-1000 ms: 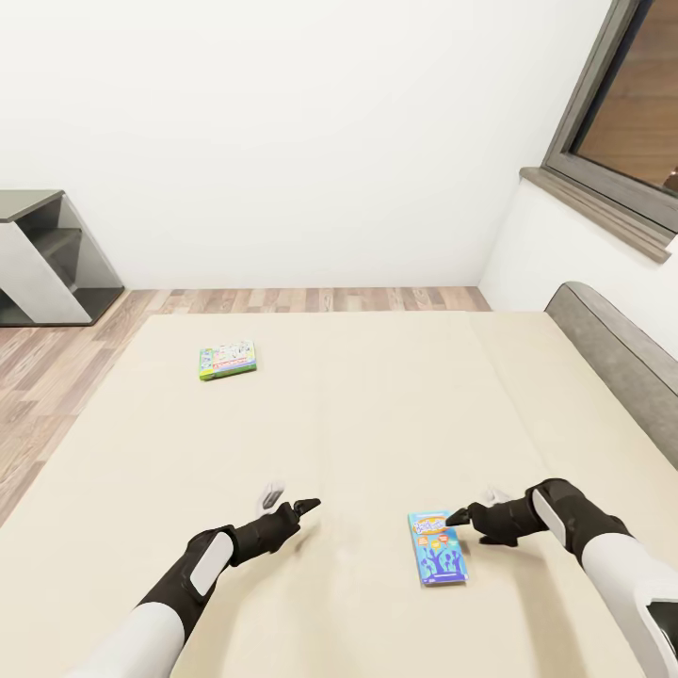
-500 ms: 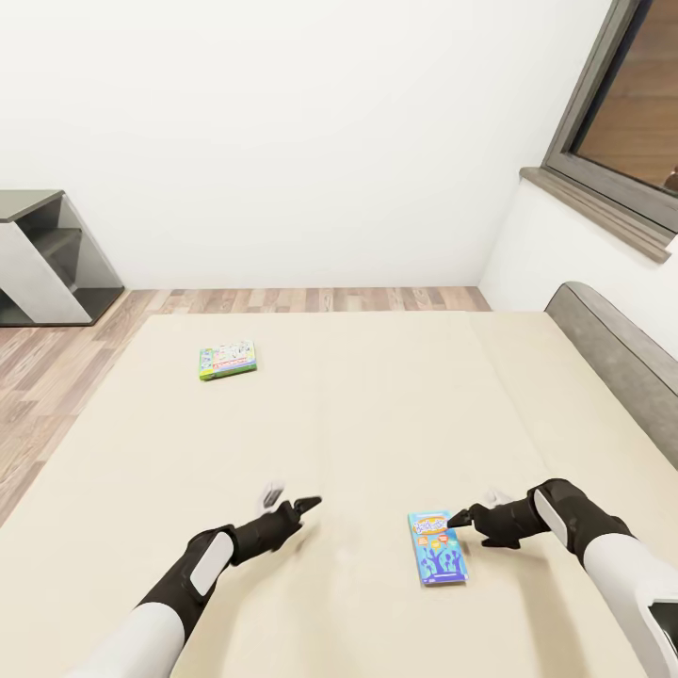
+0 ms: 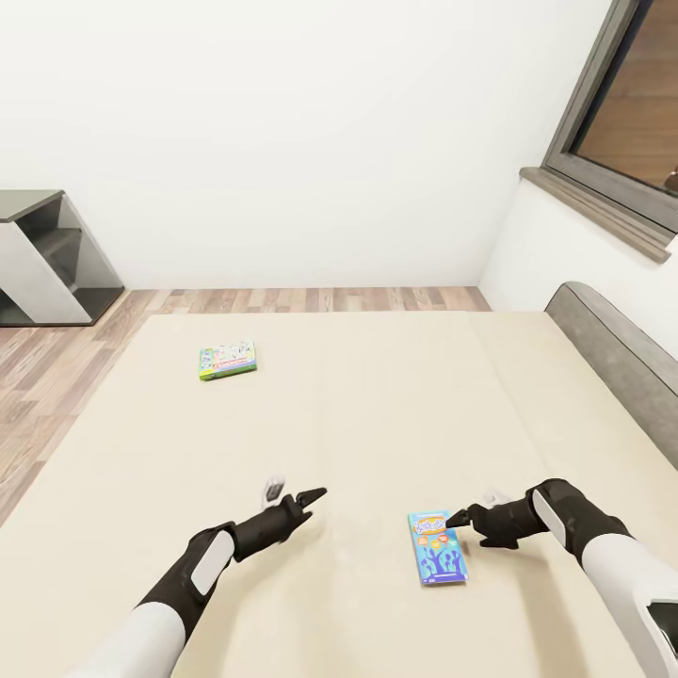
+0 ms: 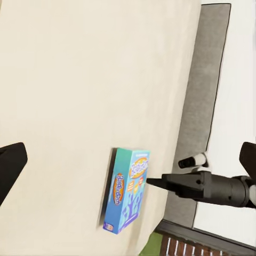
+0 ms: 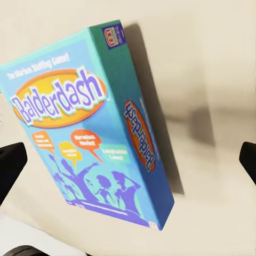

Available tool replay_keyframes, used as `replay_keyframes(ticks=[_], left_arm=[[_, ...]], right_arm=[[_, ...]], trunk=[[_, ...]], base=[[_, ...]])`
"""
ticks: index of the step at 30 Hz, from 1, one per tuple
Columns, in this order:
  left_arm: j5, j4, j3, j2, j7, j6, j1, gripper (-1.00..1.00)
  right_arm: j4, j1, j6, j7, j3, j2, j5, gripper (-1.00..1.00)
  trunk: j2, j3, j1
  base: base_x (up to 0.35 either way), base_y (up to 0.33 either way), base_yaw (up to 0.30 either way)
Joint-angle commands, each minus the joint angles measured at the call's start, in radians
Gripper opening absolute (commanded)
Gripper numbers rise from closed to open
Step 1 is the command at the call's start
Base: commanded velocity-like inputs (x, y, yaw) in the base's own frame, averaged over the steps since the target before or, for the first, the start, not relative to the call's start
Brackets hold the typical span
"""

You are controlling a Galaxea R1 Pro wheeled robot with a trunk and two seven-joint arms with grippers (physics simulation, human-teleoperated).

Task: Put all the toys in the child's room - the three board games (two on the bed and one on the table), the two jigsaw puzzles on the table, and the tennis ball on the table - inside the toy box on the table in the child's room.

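On the cream bed (image 3: 377, 414) a small blue board game (image 3: 436, 548) lies flat near the front right. My right gripper (image 3: 474, 507) hovers open just above the box's far end; in the right wrist view the blue box (image 5: 90, 128) lies between the spread fingertips (image 5: 9, 162). A white-and-green board game (image 3: 227, 360) lies further back on the left of the mattress. My left gripper (image 3: 294, 492) is open over bare mattress, left of the blue box. The left wrist view looks at the blue box (image 4: 127, 189) and the right gripper (image 4: 168, 172) beside it.
A grey headboard (image 3: 612, 348) borders the bed on the right, under a dark-framed window (image 3: 626, 122). A grey-and-white shelf unit (image 3: 47, 254) stands on the wood floor (image 3: 282, 299) at the far left. White walls close off the back.
My left gripper has edged slightly forward and to the right. The right gripper and both boxes have stayed put.
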Motion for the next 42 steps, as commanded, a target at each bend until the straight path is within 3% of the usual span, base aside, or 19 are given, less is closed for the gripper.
replay_keyframes(ticks=[1,42], left_arm=[[0.001,0.000,0.005,-0.001,-0.010,0.008,0.000,1.00],[-0.003,-0.003,0.004,-0.001,-0.040,0.009,0.003,1.00]], right_arm=[[-0.001,0.000,0.007,-0.004,0.002,0.000,-0.010,1.00],[0.000,0.000,-0.001,-0.004,0.002,0.009,-0.009,1.00]], trunk=[[0.000,-0.001,0.000],[0.000,-0.001,0.000]], base=[[0.000,0.000,0.000],[0.000,0.000,0.000]])
